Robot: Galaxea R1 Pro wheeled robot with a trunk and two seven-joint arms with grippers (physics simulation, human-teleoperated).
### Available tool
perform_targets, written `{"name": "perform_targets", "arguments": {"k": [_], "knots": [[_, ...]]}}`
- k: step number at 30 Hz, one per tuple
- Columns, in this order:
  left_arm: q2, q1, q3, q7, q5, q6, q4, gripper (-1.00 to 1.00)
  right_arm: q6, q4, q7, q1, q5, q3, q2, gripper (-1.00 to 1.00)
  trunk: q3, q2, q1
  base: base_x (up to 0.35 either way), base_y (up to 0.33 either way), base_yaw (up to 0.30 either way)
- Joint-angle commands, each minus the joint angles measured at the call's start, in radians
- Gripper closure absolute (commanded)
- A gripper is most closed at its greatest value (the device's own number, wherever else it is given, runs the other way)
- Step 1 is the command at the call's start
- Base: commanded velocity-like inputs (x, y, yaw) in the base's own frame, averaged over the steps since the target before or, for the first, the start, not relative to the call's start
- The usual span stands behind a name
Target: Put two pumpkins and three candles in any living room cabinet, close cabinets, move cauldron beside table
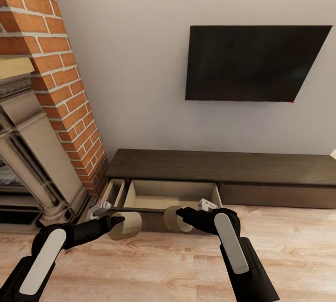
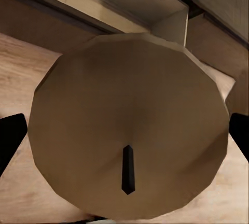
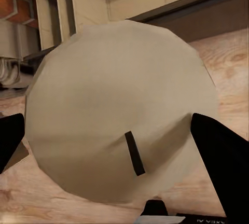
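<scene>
My left gripper (image 1: 116, 222) is clamped on a tan candle (image 1: 126, 225), wick end (image 2: 128, 169) facing the wrist camera. My right gripper (image 1: 183, 214) is clamped on a paler candle (image 1: 173, 218), dark fingers (image 3: 223, 154) flanking it. Both candles hang above the wood floor (image 1: 154, 264), just in front of the cabinet (image 1: 219, 166). Its wide drawer (image 1: 170, 193) stands pulled out, pale beige inside; a narrow drawer (image 1: 113, 192) beside it is open too.

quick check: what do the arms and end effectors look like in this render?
Both arms are matte black with a long, rounded white panel along the forearm. The left end effector and right end effector are black, with dark finger tips; a small light grey block sits at each wrist. No cables visible. Faint white lettering shows in the right wrist view, unreadable.
</scene>
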Motion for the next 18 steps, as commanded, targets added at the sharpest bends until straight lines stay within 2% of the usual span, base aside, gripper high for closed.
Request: {"name": "perform_targets", "arguments": {"k": [1, 2, 3, 5, 7, 14, 18], "knots": [[0.0, 0.0, 0.0, 0.031, 0.003, -0.026, 0.0, 1.0, -0.015, 0.0, 0.0, 0.0, -0.001, 0.0, 0.0, 1.0, 0.0, 0.0, 0.0, 0.0, 0.0, 0.0], [0.0, 0.0, 0.0, 0.04, 0.001, -0.033, 0.0, 1.0, -0.02, 0.0, 0.0, 0.0, -0.001, 0.0, -0.004, 1.0, 0.0, 0.0, 0.0, 0.0, 0.0, 0.0], [0.0, 0.0, 0.0, 0.059, -0.002, -0.05, 0.0, 1.0, -0.034, 0.0, 0.0, -0.001, -0.002, 0.001, -0.022, 1.0, 0.0, 0.0, 0.0, 0.0, 0.0, 0.0], [0.0, 0.0, 0.0, 0.072, -0.004, -0.06, 0.0, 1.0, -0.052, 0.0, 0.001, -0.002, -0.005, 0.001, -0.041, 1.0, 0.0, 0.0, 0.0, 0.0, 0.0, 0.0], [0.0, 0.0, -0.001, 0.078, -0.008, -0.065, 0.0, 1.0, -0.065, 0.0, 0.001, -0.002, -0.006, 0.001, -0.049, 1.0, 0.0, 0.0, 0.0, 0.015, 0.0, 0.0], [0.0, 0.0, -0.002, 0.081, -0.012, -0.068, 0.0, 1.0, -0.075, 0.0, 0.001, -0.002, -0.004, 0.001, -0.055, 1.0, 0.0, 0.0, 0.0, 0.189, 0.0, 0.0], [0.0, 0.0, -0.002, 0.082, -0.012, -0.068, 0.0, 1.0, -0.076, 0.0, 0.001, -0.002, -0.002, 0.002, -0.055, 1.0, 0.0, 0.0, 0.0, 0.087, 0.0, 0.0]]}}
